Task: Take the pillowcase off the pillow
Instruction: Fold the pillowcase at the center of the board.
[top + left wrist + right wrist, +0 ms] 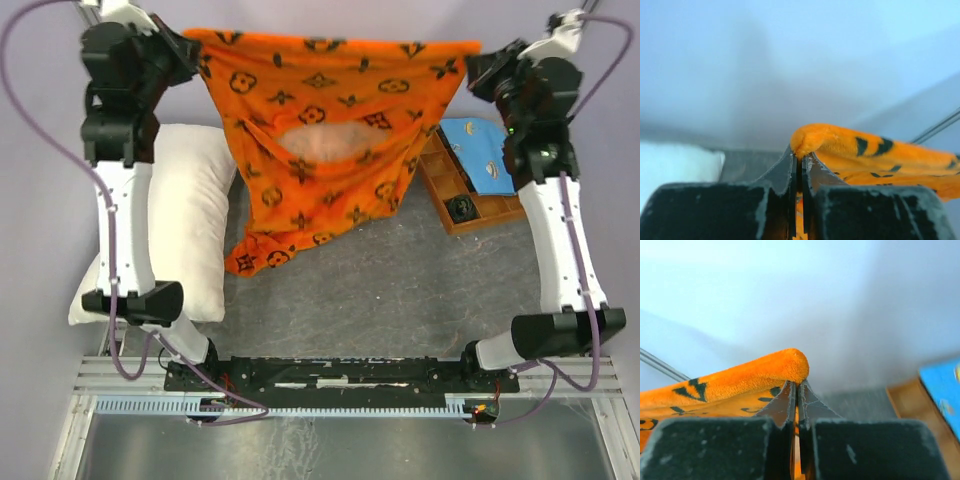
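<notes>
Holds a large bright orange fabric pillowcase (330, 110), printed with black flower and monogram motifs, stretched out like a curtain above the grey counter (400, 290). Grips it by both top corners, left pincer (799, 156) clenched on one orange corner and right pincer (797, 389) clenched on the other. Leaves the plain white puffy rectangular pillow (190, 215) lying on the counter at the left, beneath the left arm, outside the cover.

- Top view: bright, even light, sharp except for motion blur on the arms, grippers and part of the cloth; faint soft shadow on the table (380, 290) beneath the pillowcase (330, 110).
- Both wrist views: backgrounds hazy, out of focus.
</notes>
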You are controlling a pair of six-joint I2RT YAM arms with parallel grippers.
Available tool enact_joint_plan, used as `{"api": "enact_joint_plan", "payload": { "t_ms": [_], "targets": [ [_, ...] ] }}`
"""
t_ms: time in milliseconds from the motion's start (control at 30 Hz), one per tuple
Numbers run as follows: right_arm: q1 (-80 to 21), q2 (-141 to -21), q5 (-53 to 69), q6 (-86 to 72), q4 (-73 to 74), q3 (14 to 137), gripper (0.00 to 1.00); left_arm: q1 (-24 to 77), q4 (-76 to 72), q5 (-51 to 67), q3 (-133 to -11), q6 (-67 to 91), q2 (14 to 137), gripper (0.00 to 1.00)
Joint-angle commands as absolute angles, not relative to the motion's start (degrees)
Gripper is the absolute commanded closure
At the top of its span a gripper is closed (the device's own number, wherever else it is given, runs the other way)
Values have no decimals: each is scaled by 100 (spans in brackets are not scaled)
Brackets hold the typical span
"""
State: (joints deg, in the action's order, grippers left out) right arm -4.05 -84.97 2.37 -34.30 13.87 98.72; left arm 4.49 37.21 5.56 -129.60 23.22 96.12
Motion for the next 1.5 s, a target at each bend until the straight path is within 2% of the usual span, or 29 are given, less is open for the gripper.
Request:
{"api": "enact_joint_plan", "payload": {
  "t_ms": [0, 300, 400, 533, 867, 1067, 1267, 1367, 1467],
  "targets": [
    [-346, -7641, 27, -3273, 161, 10613, 99, 425, 3845, 234, -13850, 1453, 9005, 97],
    [-345, -5246, 142, -2653, -1206, 10006, 99, 423, 1420, 54, -11098, 680, 4996, 97],
    [-344, -4600, -41, -2500, -1134, 9977, 99, 431, 1186, -171, -10792, 604, 3911, 97],
    [-350, -4255, 79, -2484, -704, 10382, 99, 434, 1556, -314, -11241, 615, 3494, 97],
    [-351, -4490, 4, -2349, 37, 11071, 99, 432, 2035, -60, -11929, 659, 4133, 97],
    [-344, -5174, -237, -2275, 488, 11087, 99, 509, 2612, -14, -11792, 555, 5316, 97],
    [-345, -6118, -515, -2593, 105, 9733, 99, 508, 2513, -104, -10553, 692, 6960, 97],
    [-351, -6947, -739, -2566, -157, 9035, 99, 499, 1917, -8, -9932, 826, 7780, 97],
    [-350, -8016, -943, -2469, -440, 8755, 99, 501, 1665, -48, -9928, 847, 9124, 97]
  ]
}}
